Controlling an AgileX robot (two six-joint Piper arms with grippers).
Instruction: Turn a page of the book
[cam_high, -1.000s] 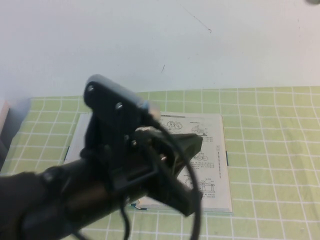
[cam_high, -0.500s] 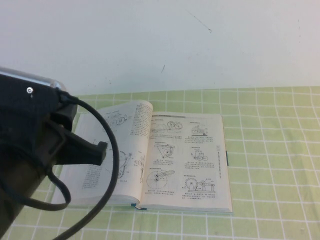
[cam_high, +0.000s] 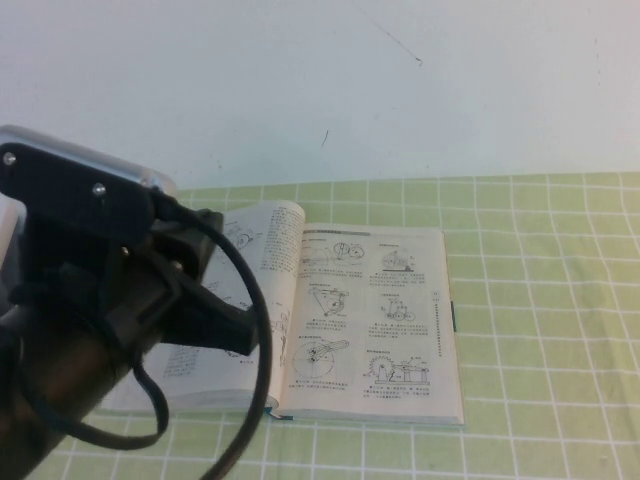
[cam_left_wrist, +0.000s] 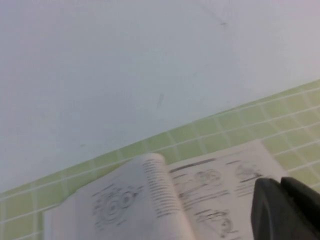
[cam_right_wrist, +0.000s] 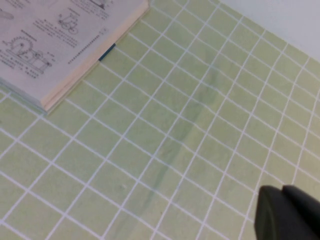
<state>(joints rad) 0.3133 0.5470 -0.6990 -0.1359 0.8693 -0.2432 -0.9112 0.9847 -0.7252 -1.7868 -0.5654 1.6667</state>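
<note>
The book (cam_high: 390, 320) lies open on the green grid mat, showing machine drawings and small text. One page (cam_high: 268, 250) stands curled up near the spine and arches over the left half; it also shows in the left wrist view (cam_left_wrist: 150, 195). My left gripper (cam_high: 236, 336) hovers over the book's left half, shut and holding nothing; in its wrist view the gripper (cam_left_wrist: 281, 187) shows its fingers pressed together above the right-hand page. My right gripper (cam_right_wrist: 283, 192) is shut and empty above bare mat, off the book's right corner (cam_right_wrist: 60, 65). It is out of the high view.
The green mat (cam_high: 540, 300) with white grid lines covers the table. A white wall (cam_high: 400, 90) rises right behind it. My left arm (cam_high: 80, 340) and its cable hide the book's left edge and the near left mat.
My left arm has drawn back from over the book's middle to its left side. The right-hand page is uncovered, and a leaf now stands curled near the spine.
</note>
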